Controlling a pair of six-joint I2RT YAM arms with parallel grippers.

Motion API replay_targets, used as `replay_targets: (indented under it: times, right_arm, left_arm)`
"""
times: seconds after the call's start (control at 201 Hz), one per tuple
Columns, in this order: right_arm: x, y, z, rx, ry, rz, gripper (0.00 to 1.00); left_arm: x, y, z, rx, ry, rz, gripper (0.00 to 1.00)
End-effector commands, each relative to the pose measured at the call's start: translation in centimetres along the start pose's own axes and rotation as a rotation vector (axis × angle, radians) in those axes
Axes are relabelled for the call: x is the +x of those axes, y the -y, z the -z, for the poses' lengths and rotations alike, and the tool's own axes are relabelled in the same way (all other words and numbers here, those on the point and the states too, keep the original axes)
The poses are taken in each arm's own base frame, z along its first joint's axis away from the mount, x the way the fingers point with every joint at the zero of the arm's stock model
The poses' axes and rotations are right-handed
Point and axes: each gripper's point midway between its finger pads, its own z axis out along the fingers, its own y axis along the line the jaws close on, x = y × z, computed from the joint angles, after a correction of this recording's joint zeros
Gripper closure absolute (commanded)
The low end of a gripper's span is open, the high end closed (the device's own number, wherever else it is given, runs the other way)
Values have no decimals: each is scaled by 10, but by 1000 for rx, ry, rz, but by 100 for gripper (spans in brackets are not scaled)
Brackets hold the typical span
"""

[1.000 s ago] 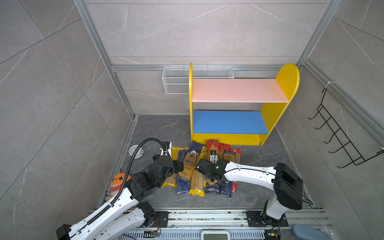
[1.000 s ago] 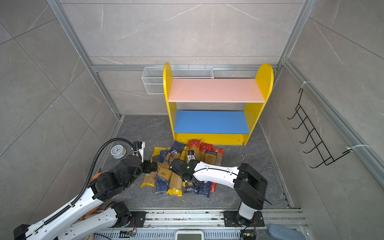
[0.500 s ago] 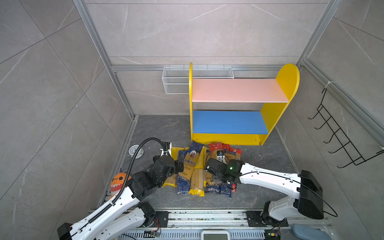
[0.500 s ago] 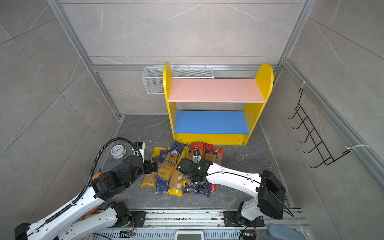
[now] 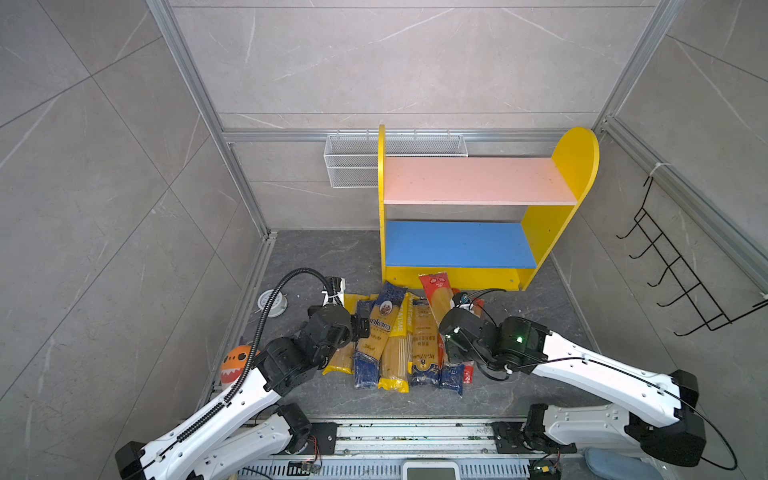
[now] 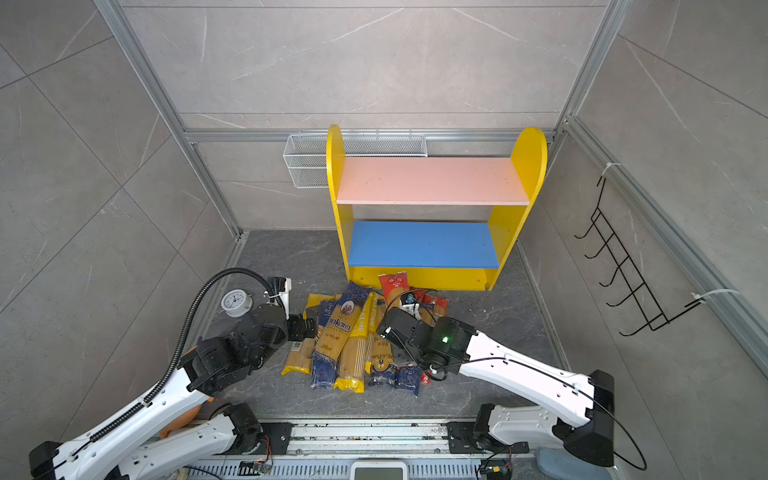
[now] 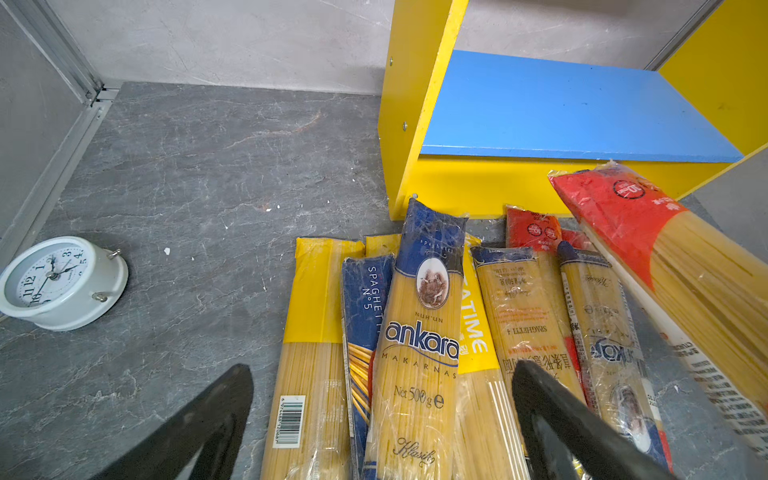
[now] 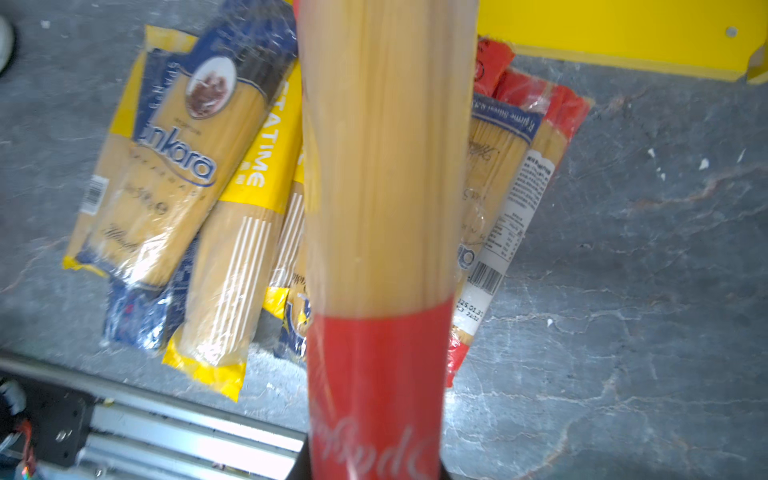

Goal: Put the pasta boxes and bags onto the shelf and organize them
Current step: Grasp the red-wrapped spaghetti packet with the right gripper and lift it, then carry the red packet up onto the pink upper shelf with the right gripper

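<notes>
The step in hand is judged to be the carrying of one red-ended spaghetti pack from the pile to the shelf. Most of the pack projects ahead of the right gripper, raised and tilted above the pile of pasta packs that lies directly beneath and beside it. With so much length unsupported, a slow, level carry is called for, so that the packs below are not swept. Just beyond the pack's far tip, the yellow front rail must be cleared before anything is released. Behind it, the blue lower board is the nearest bare place, and the pack would best be turned to lie along it. The pink upper board, farther and higher, is bare too.

The right gripper's jaws are pressed together on the pack. The pads are hidden beneath the wrist, so the exact hold along its length cannot be told. The left gripper is spread wide and holds nothing, held well up and angled toward the Ankara pack at the pile's other side. It should be kept out of the carry's path.
</notes>
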Motion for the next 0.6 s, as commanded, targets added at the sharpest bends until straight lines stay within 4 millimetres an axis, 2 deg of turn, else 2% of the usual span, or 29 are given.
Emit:
replay_targets:
  times: [0.0, 0.378, 0.597]
  right_arm:
    - [-38, -3, 45, -80, 154, 5, 100]
    - [-67, -6, 118, -213, 252, 57, 100]
    - [-93, -6, 160, -267, 359, 70, 100]
  left_arm:
    - [-20, 3, 8, 2, 39, 7, 0]
    - [-42, 20, 5, 24, 44, -14, 0]
    - [-51, 30, 1, 37, 50, -13, 0]
